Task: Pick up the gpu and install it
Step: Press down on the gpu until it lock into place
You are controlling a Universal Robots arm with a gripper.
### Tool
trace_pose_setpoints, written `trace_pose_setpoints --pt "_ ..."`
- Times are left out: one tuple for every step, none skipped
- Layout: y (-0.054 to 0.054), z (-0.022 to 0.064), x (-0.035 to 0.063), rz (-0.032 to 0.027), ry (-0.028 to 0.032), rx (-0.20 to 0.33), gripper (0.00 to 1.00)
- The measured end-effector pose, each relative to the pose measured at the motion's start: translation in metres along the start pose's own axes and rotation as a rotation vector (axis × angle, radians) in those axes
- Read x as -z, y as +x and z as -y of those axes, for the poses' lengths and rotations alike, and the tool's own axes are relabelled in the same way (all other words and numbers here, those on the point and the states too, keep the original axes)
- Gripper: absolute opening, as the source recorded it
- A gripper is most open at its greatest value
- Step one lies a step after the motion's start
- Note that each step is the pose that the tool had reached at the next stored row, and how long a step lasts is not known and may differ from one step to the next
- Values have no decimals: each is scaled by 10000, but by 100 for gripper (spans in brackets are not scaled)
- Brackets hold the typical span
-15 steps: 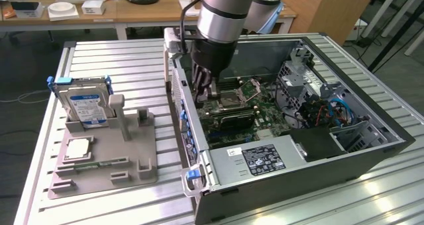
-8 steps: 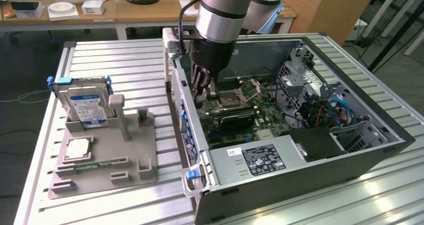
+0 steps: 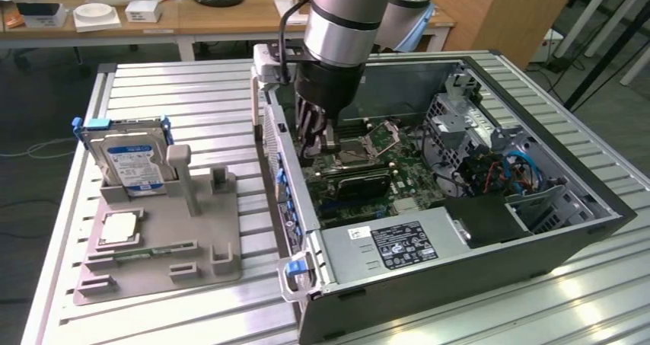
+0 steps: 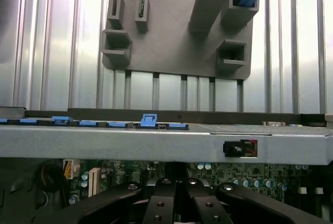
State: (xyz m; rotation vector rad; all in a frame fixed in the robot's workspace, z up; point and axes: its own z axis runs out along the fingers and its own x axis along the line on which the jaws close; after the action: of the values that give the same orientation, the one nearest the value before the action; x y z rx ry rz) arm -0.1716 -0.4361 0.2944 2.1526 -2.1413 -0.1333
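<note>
Gripper [image 3: 317,145] closed inside the case [image 3: 568,242] (what it holds is unclear).

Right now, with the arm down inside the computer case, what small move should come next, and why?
Probably a slight rise. The fingers are shut just above the motherboard, close beside the case wall. What they hold is unclear, so go gently.
</note>
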Motion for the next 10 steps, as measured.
trace_pose_setpoints --pt "0 1 -2 -21 -6 -1 11" --pt "0 2 -2 -50 -13 -2 11" --pt "0 2 -1 -78 -19 -5 11" --pt "0 2 -1 -101 -21 -7 11" --pt "0 2 -1 -119 -22 -10 11" --pt "1 1 0 -124 -23 -11 11" --pt "1 1 0 -125 -23 -11 11" --pt "0 1 0 -126 -23 -11 11" --pt "0 1 0 -126 -23 -12 11" --pt "0 1 0 -128 -22 -12 11"
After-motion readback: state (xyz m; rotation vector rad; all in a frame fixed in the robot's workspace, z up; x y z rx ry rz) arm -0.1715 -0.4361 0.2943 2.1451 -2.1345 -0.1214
